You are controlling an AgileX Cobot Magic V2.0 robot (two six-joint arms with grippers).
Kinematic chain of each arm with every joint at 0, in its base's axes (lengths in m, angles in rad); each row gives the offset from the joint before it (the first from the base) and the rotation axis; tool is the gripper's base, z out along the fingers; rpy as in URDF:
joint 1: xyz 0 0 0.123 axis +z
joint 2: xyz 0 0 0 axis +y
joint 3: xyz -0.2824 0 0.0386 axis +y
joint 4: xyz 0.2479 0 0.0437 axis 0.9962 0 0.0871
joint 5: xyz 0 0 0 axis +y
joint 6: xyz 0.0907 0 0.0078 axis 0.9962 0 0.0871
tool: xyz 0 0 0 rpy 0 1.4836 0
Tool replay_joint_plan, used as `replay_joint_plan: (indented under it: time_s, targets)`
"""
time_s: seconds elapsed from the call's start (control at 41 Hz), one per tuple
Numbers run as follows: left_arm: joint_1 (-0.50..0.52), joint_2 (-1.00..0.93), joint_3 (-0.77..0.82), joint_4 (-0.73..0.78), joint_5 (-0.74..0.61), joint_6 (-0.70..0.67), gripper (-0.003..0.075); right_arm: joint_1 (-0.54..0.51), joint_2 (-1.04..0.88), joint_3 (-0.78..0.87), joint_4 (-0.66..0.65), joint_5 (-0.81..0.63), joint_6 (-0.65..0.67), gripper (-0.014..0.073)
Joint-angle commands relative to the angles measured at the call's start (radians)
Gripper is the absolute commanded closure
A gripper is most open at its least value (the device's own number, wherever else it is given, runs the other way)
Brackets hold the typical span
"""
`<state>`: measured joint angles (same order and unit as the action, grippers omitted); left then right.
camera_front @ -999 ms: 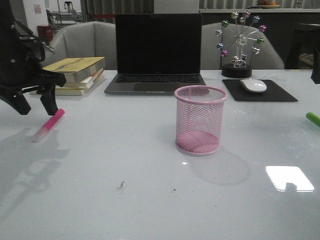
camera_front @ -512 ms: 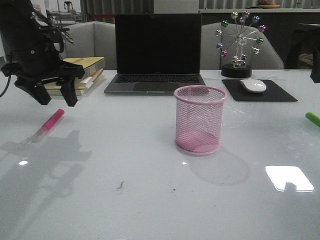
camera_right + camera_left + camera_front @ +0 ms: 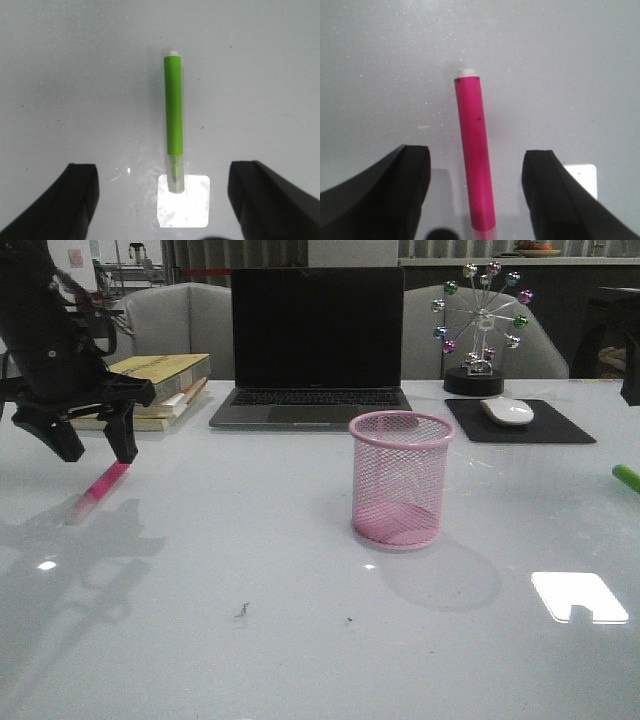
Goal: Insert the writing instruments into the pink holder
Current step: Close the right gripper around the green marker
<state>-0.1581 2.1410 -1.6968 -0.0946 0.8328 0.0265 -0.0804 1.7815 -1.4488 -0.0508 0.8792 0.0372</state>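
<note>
The pink marker lies flat on the white table at the left, its pale end toward the front. My left gripper hovers just above it, open. In the left wrist view the pink marker runs lengthwise between the two black fingers without touching either. The pink holder stands upright and empty in the middle. The lime green marker lies at the right edge. In the right wrist view the green marker lies ahead of my open right gripper, with its clear end between the fingers.
A laptop stands at the back centre, with stacked books to its left. A mouse on a black pad and a ferris-wheel ornament sit at the back right. A bright light patch lies on the table front right.
The left gripper swung up and to the right, then came back left and lower, and now hangs over the pink marker. The markers and the holder have not moved.
</note>
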Motion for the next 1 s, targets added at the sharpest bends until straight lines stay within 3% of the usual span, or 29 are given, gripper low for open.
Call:
replay_joint_plan:
  time_s: [0.0, 0.975]
  targets:
    - [0.003, -0.059, -0.031, -0.011, -0.017, -0.034, 0.0265, -0.008, -0.049, -0.032, -0.018, -0.033, -0.002, -0.0031]
    - [0.003, -0.034, -0.031, -0.021, 0.025, -0.034, 0.0265, -0.008, -0.045, -0.032, -0.031, -0.038, -0.002, -0.0031]
